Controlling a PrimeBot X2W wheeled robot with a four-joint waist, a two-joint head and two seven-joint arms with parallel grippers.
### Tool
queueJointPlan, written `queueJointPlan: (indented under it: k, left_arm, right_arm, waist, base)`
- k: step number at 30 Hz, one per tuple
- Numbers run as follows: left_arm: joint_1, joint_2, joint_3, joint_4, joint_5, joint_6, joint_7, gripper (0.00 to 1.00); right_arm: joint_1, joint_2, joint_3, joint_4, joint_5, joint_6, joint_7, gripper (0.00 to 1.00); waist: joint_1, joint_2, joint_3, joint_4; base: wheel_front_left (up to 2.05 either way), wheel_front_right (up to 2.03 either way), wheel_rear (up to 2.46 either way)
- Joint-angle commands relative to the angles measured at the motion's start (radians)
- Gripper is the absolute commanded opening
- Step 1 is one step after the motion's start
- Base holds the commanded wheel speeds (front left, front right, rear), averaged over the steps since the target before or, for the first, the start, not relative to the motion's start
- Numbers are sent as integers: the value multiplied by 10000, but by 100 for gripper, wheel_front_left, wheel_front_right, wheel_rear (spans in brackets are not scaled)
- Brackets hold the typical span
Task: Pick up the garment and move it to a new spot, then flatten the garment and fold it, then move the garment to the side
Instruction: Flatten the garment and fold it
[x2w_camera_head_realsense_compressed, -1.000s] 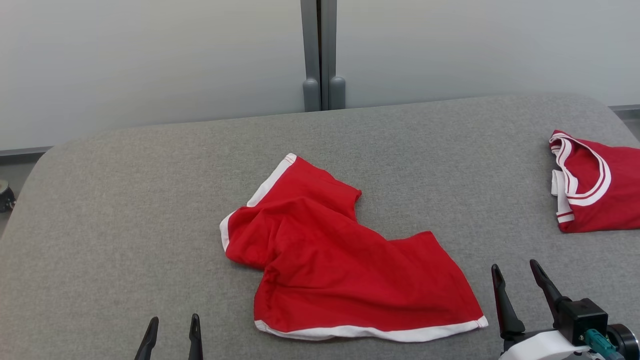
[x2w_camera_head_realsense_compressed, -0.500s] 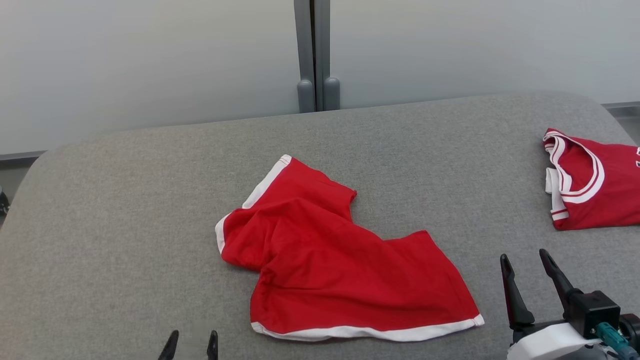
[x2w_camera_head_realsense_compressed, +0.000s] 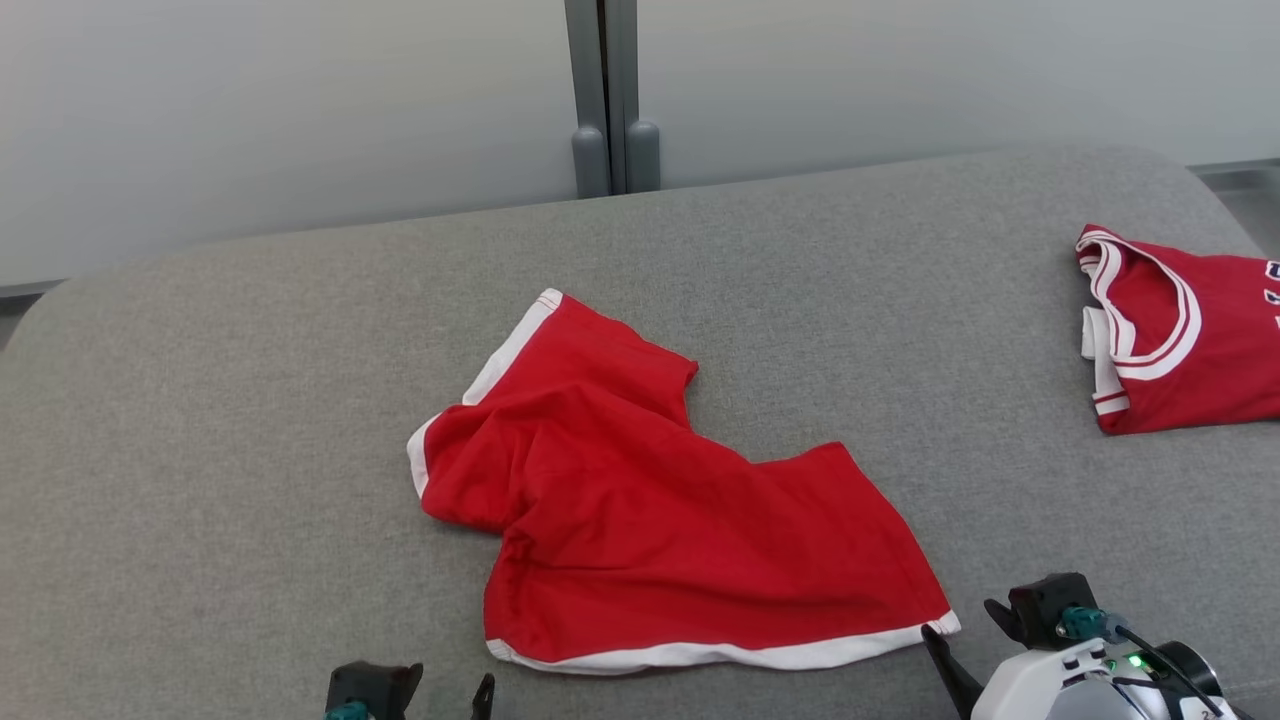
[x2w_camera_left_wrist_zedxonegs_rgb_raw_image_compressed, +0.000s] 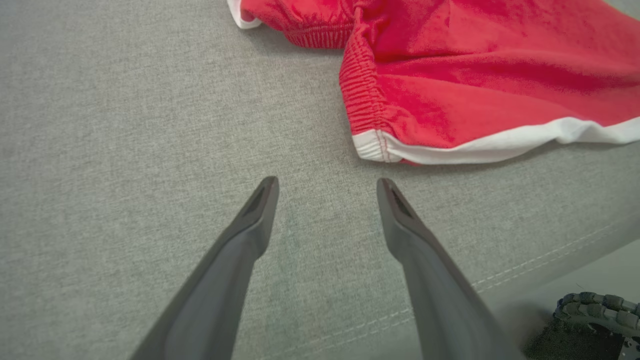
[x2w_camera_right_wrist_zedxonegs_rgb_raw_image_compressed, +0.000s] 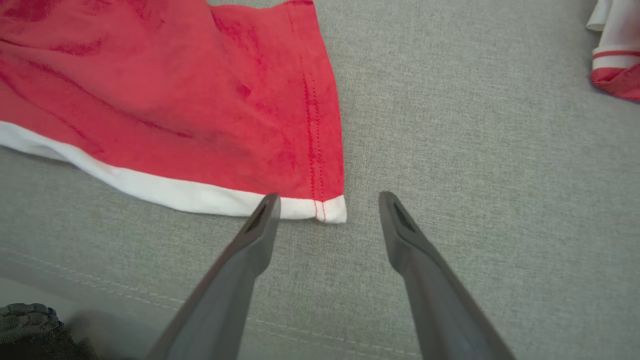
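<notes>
Red shorts (x2w_camera_head_realsense_compressed: 660, 520) lie crumpled on grey worktop (x2w_camera_head_realsense_compressed: 250, 400), jersey (x2w_camera_head_realsense_compressed: 1180, 340) well apart; left gripper (x2w_camera_left_wrist_zedxonegs_rgb_raw_image_compressed: 325, 181) and right gripper (x2w_camera_right_wrist_zedxonegs_rgb_raw_image_compressed: 328, 196) gape empty at the hem.

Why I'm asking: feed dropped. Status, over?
Left gripper open, right gripper open, both empty. Red shorts crumpled on grey cushion, not gripped. Red jersey far right, apart.

The garment (x2w_camera_head_realsense_compressed: 660, 520) lies mid table (x2w_camera_head_realsense_compressed: 200, 450), a jersey (x2w_camera_head_realsense_compressed: 1190, 350), seemingly folded, far right.

Red shorts (x2w_camera_head_realsense_compressed: 650, 520) with white hems, grey surface (x2w_camera_head_realsense_compressed: 250, 450), red jersey (x2w_camera_head_realsense_compressed: 1200, 370) striped white
</notes>
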Motion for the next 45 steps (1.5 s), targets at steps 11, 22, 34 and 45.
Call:
queueJointPlan:
  k: [11,22,34,45]
  left_arm:
    - [-1255,220,-621,47,-257,-107,533,100]
    - [-1851,555,-1318,719,-755,-146,284,82]
    - [-1581,938,-1986,586,-1884,-157,461,0]
    - [-130,1183,-1577,-5758,-5363,-108,2245,0]
  right_arm:
    - [-942,68,119,618,-5,-17,175,100]
    - [-1377,97,395,1233,119,-17,73,100]
    - [-1557,478,-47,1381,2072,-17,-546,0]
    - [-347,-30,-2257,-3525,5783,-15,-303,0]
  waist:
    - [0,0,1048,50]
    - [0,0,1387,-18]
    - [0,0,1106,-96]
    - [0,0,261,-209]
  base:
    - [0,0,0]
    - [0,0,0]
    - [0,0,0]
    - [0,0,0]
